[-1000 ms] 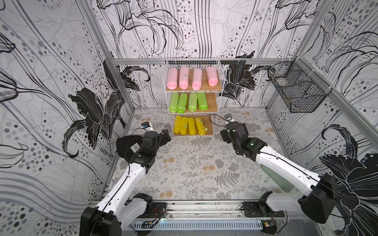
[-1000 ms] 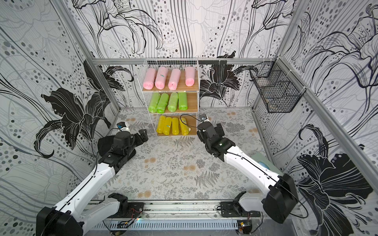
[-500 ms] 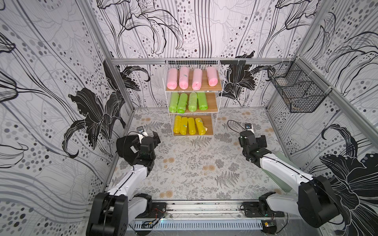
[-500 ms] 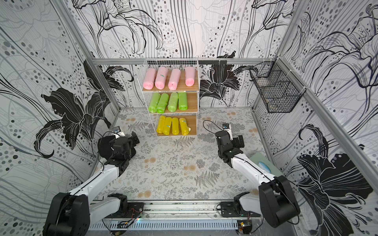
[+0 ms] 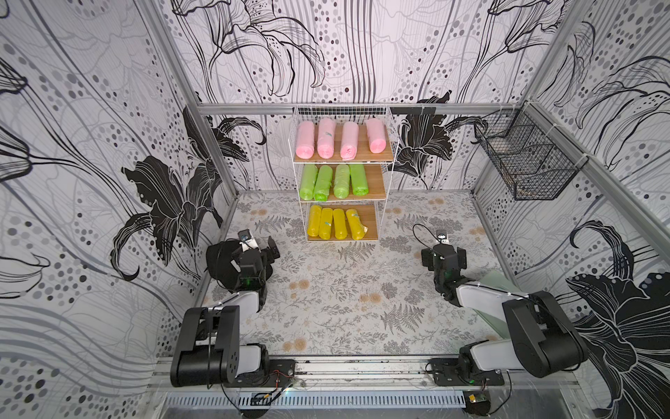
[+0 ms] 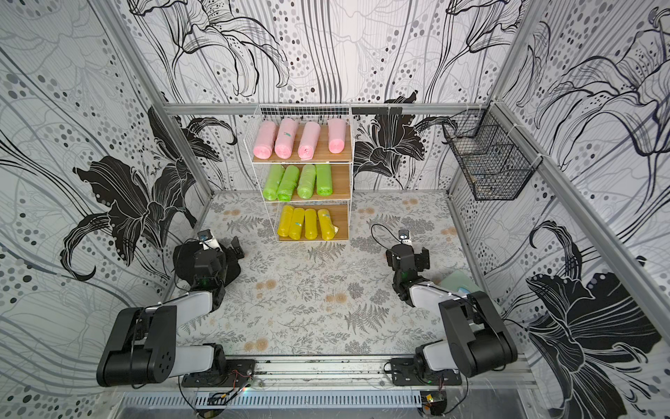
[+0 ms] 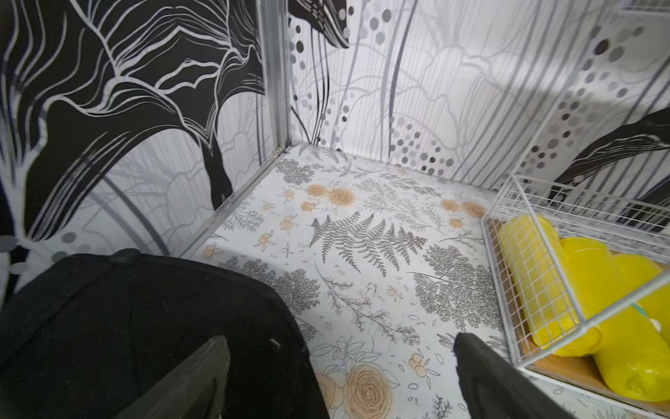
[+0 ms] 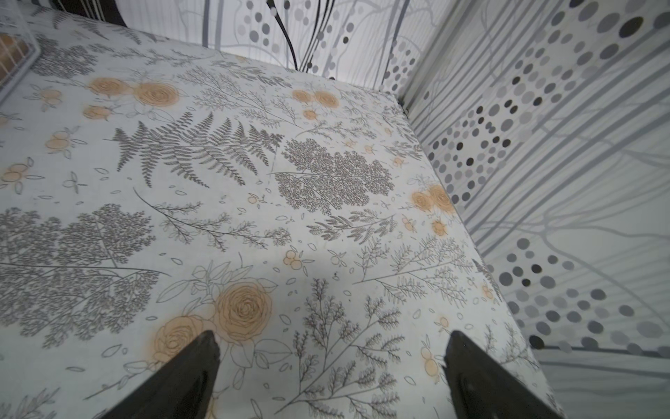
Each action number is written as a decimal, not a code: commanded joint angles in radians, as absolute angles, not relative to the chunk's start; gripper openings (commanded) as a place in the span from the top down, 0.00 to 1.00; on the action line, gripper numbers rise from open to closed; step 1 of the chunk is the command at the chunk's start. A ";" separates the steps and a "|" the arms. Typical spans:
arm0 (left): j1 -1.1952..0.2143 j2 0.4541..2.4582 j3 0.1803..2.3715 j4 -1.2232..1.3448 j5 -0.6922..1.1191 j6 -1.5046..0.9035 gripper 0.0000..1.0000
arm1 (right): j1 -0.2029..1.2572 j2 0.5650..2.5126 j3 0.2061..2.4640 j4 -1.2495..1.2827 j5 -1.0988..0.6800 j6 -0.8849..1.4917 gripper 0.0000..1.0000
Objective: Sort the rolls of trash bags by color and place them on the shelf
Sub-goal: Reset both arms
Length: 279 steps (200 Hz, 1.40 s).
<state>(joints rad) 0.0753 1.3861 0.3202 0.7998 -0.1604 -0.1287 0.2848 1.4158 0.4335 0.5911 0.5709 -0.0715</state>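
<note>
The shelf (image 5: 371, 221) (image 6: 344, 221) stands against the back wall in both top views. Pink rolls (image 5: 326, 139) (image 6: 286, 139) lie on its top board, green rolls (image 5: 340, 181) (image 6: 306, 181) on the middle board and yellow rolls (image 5: 333, 224) (image 6: 310, 224) on the bottom board. My left gripper (image 5: 259, 246) (image 7: 340, 344) is open and empty, low over the table left of the shelf, with the yellow rolls (image 7: 587, 283) behind the shelf's wire side (image 7: 580, 203). Right of the shelf, my right gripper (image 5: 443, 250) (image 8: 333, 337) is open over bare table.
A black wire basket (image 5: 525, 163) (image 6: 486, 156) hangs on the right wall. A black rounded bulk (image 5: 217, 261) (image 7: 127, 326) sits beside the left gripper. A pale green flat thing (image 5: 496, 286) lies under the right arm. A metal rail (image 5: 362, 366) runs along the front.
Both arms have drawn back from the shelf toward the front and folded. The right gripper left the bottom board's yellow rolls and moved right. Its jaws stayed about as wide open.
</note>
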 commanded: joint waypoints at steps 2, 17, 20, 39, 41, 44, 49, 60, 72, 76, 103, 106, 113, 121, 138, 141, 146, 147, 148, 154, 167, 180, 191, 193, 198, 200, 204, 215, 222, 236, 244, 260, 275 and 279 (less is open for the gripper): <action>0.086 1.486 0.257 1.072 -0.076 -0.105 0.01 | 0.271 1.452 0.362 0.841 0.488 -0.120 0.00; 0.087 1.532 0.281 1.069 -0.019 -0.078 0.01 | 0.270 1.462 0.308 0.962 0.467 -0.134 0.00; 0.087 1.537 0.286 1.063 -0.011 -0.071 0.01 | 0.265 1.457 0.298 0.964 0.457 -0.127 0.00; 0.092 1.525 0.329 0.963 0.014 -0.077 0.01 | 0.226 1.443 0.268 0.991 0.374 -0.102 0.00; 0.092 1.528 0.331 0.964 0.014 -0.076 0.01 | 0.222 1.444 0.267 0.995 0.365 -0.098 0.00; 0.092 1.532 0.335 0.963 0.012 -0.074 0.01 | 0.217 1.443 0.267 0.995 0.360 -0.096 0.00; 0.094 1.530 0.343 0.939 0.007 -0.079 0.01 | 0.205 1.442 0.266 0.991 0.343 -0.087 0.00; 0.094 1.527 0.364 0.894 -0.010 -0.087 0.01 | 0.172 1.443 0.268 0.984 0.305 -0.061 0.00; 0.095 1.533 0.363 0.909 -0.007 -0.085 0.01 | 0.145 1.473 0.270 0.990 0.272 -0.038 0.00; 0.095 1.530 0.364 0.900 -0.008 -0.087 0.01 | 0.144 1.492 0.274 1.006 0.266 -0.044 0.00; 0.095 1.530 0.363 0.904 -0.011 -0.085 0.00 | 0.113 1.510 0.338 0.912 0.185 -0.047 0.00; 0.095 1.531 0.362 0.905 -0.011 -0.084 0.00 | 0.109 1.510 0.341 0.905 0.180 -0.044 0.00; 0.095 1.531 0.361 0.910 -0.012 -0.084 0.00 | 0.093 1.501 0.353 0.866 0.155 -0.035 0.00; 0.095 1.530 0.361 0.909 -0.012 -0.083 0.01 | 0.084 1.504 0.356 0.867 0.143 -0.029 0.00; 0.095 1.530 0.361 0.909 -0.012 -0.084 0.01 | 0.083 1.503 0.356 0.865 0.143 -0.029 0.00; 0.095 1.531 0.361 0.908 -0.012 -0.084 0.01 | 0.083 1.502 0.356 0.862 0.141 -0.029 0.00; 0.095 1.530 0.361 0.908 -0.012 -0.083 0.00 | 0.083 1.503 0.355 0.865 0.142 -0.030 0.00; 0.095 1.529 0.361 0.908 -0.012 -0.084 0.00 | 0.083 1.503 0.355 0.866 0.142 -0.029 0.00; 0.095 1.529 0.361 0.908 -0.012 -0.084 0.00 | 0.083 1.503 0.354 0.866 0.142 -0.029 0.00; 0.095 1.529 0.361 0.908 -0.012 -0.084 0.00 | 0.083 1.502 0.355 0.862 0.141 -0.029 0.00; 0.095 1.530 0.362 0.908 -0.012 -0.084 0.00 | 0.083 1.502 0.355 0.864 0.142 -0.029 0.00; 0.095 1.531 0.362 0.908 -0.012 -0.084 0.00 | 0.083 1.502 0.355 0.864 0.142 -0.029 0.00; 0.095 1.531 0.361 0.908 -0.012 -0.084 0.01 | 0.083 1.502 0.356 0.865 0.142 -0.029 0.00; 0.095 1.531 0.361 0.909 -0.012 -0.083 0.01 | 0.083 1.502 0.355 0.865 0.142 -0.029 0.00; 0.095 1.531 0.362 0.908 -0.013 -0.084 0.00 | 0.083 1.502 0.355 0.864 0.141 -0.029 0.00; 0.095 1.532 0.361 0.908 -0.012 -0.084 0.01 | 0.083 1.502 0.355 0.865 0.142 -0.029 0.00; 0.095 1.531 0.361 0.908 -0.012 -0.083 0.00 | 0.083 1.503 0.355 0.864 0.143 -0.029 0.00; 0.095 1.531 0.361 0.908 -0.012 -0.084 0.01 | 0.083 1.502 0.355 0.865 0.142 -0.029 0.00; 0.095 1.531 0.362 0.908 -0.012 -0.083 0.01 | 0.083 1.502 0.356 0.865 0.143 -0.029 0.00; 0.095 1.531 0.362 0.908 -0.012 -0.083 0.01 | 0.083 1.503 0.355 0.864 0.142 -0.029 0.00; 0.095 1.531 0.362 0.908 -0.013 -0.084 0.01 | 0.083 1.502 0.355 0.864 0.143 -0.029 0.00; 0.095 1.531 0.361 0.908 -0.012 -0.084 0.01 | 0.083 1.502 0.355 0.864 0.143 -0.029 0.00; 0.095 1.530 0.363 0.906 -0.012 -0.084 0.01 | 0.084 1.502 0.356 0.865 0.143 -0.029 0.00; 0.095 1.531 0.364 0.907 -0.012 -0.084 0.01 | 0.083 1.503 0.355 0.864 0.143 -0.029 0.00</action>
<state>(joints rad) 0.0872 1.5284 0.3576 0.8829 -0.0216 -0.0986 0.0883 1.5024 0.3439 0.8787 0.1520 -0.0448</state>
